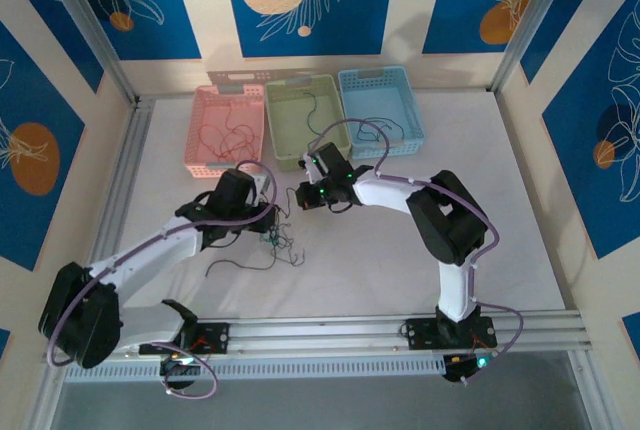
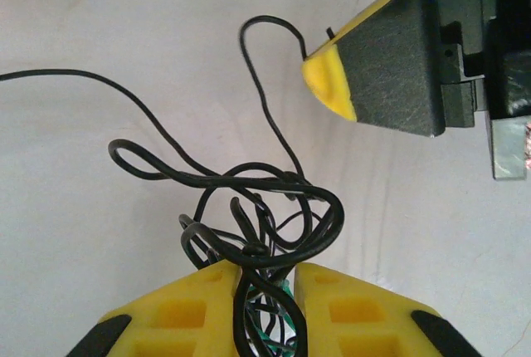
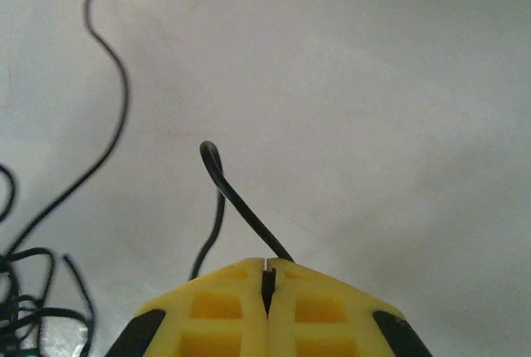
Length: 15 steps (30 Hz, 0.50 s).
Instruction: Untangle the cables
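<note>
The cables (image 1: 279,240) lie as a small knotted clump of black and green wires on the white table between the two arms. In the left wrist view the clump (image 2: 265,216) sits at my left gripper (image 2: 267,267), whose yellow fingers are shut on its black and green strands. One black cable (image 2: 265,83) runs up from the clump to my right gripper (image 1: 303,196), whose fingertip (image 2: 332,83) shows at the upper right. In the right wrist view my right gripper (image 3: 267,264) is shut on the end of that black cable (image 3: 236,198), which loops up and back down to the table.
At the back stand a pink basket (image 1: 198,135) holding red wires, a green basket (image 1: 305,83) and a blue basket (image 1: 375,73). A loose black strand (image 1: 245,265) trails left of the clump. Metal frame rails edge the table.
</note>
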Each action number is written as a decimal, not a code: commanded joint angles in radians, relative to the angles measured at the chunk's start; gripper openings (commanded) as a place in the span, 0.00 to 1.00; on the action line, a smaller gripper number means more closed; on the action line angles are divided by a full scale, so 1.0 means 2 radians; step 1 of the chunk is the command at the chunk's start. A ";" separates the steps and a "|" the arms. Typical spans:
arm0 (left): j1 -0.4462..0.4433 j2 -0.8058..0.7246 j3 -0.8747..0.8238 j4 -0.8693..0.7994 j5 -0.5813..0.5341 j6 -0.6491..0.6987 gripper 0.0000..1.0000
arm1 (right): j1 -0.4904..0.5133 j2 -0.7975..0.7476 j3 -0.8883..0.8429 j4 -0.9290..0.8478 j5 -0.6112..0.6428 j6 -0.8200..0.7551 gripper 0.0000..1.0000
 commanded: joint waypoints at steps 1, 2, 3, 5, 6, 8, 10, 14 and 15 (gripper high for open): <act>0.003 -0.034 0.000 -0.060 -0.048 -0.015 0.12 | -0.023 -0.015 -0.020 0.008 0.031 0.030 0.00; 0.003 -0.041 0.002 -0.068 -0.054 -0.015 0.12 | -0.027 -0.018 -0.025 0.013 0.032 0.035 0.00; 0.003 -0.051 0.003 -0.077 -0.063 -0.016 0.11 | -0.032 -0.024 -0.033 0.018 0.035 0.041 0.00; 0.003 -0.069 0.007 -0.098 -0.083 -0.018 0.11 | -0.042 -0.039 -0.050 0.029 0.041 0.052 0.00; 0.004 -0.079 0.009 -0.111 -0.099 -0.021 0.07 | -0.050 -0.048 -0.061 0.036 0.044 0.060 0.00; 0.004 -0.099 0.012 -0.132 -0.118 -0.028 0.00 | -0.071 -0.065 -0.083 0.052 0.037 0.078 0.00; 0.004 -0.121 0.012 -0.147 -0.125 -0.033 0.00 | -0.104 -0.084 -0.113 0.076 0.021 0.106 0.00; 0.004 -0.151 0.012 -0.165 -0.134 -0.038 0.00 | -0.170 -0.108 -0.176 0.144 -0.026 0.173 0.00; 0.004 -0.157 0.014 -0.170 -0.138 -0.040 0.00 | -0.183 -0.109 -0.188 0.158 -0.036 0.189 0.00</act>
